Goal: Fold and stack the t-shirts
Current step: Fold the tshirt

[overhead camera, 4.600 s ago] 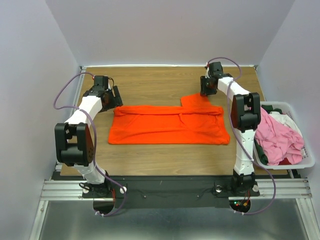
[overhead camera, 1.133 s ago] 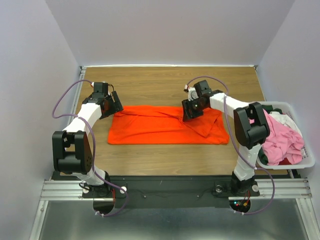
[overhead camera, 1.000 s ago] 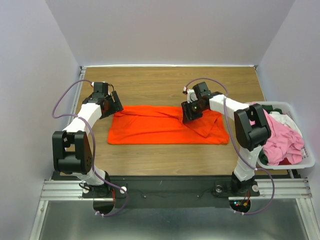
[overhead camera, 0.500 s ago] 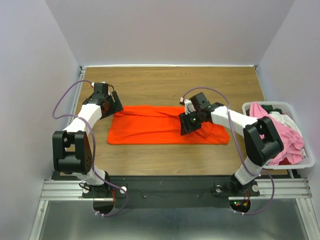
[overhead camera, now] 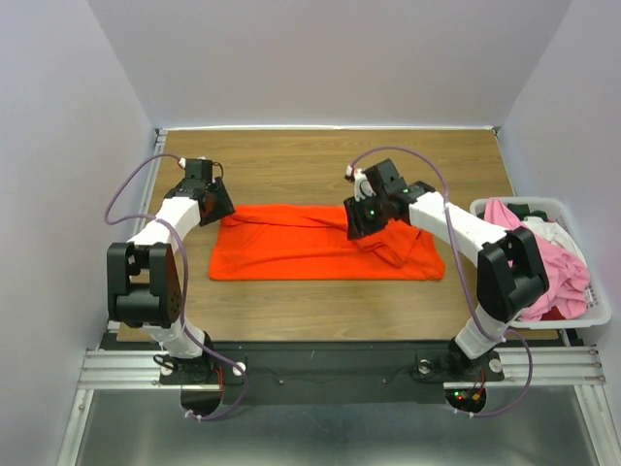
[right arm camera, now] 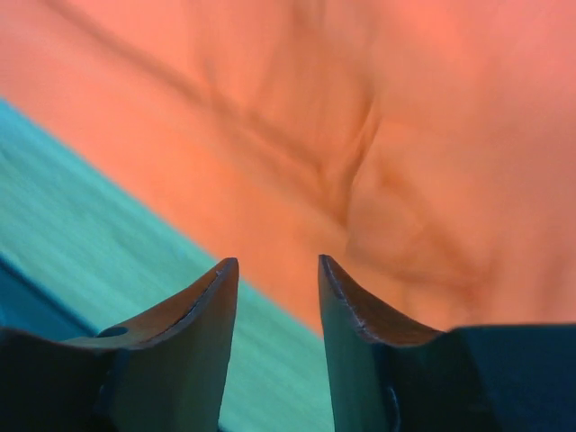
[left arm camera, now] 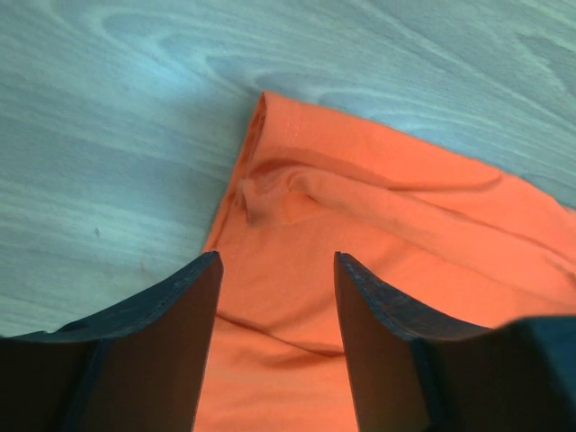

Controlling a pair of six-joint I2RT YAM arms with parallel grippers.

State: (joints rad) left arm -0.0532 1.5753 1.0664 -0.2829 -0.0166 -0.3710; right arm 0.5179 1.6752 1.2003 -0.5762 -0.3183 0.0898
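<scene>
Orange t-shirt [overhead camera: 320, 248] is lying as a long band across the middle of the table [overhead camera: 291, 155], and its outline is looking tidier than a few seconds ago. The sleeve [overhead camera: 400, 243] that was sticking out toward the far side is now lying folded down over the body at the right end. The right gripper [overhead camera: 361, 218], which was carrying that sleeve toward the near side, is now lifting over the right half of the shirt with its jaws partly apart and nothing between them. The left gripper [overhead camera: 218, 201] is hanging over the far left corner, narrowing a little but still gaping and holding no cloth. That is suggesting the sleeve tuck is done and a fold across the length is coming next.

The right wrist view is blurring, so the creases under the right gripper [right arm camera: 277, 263] are hard to read. The left gripper is covering the far left corner from above. The right arm is partly hiding the bin [overhead camera: 582, 318], where a pink shirt [overhead camera: 543, 262] is waiting.
</scene>
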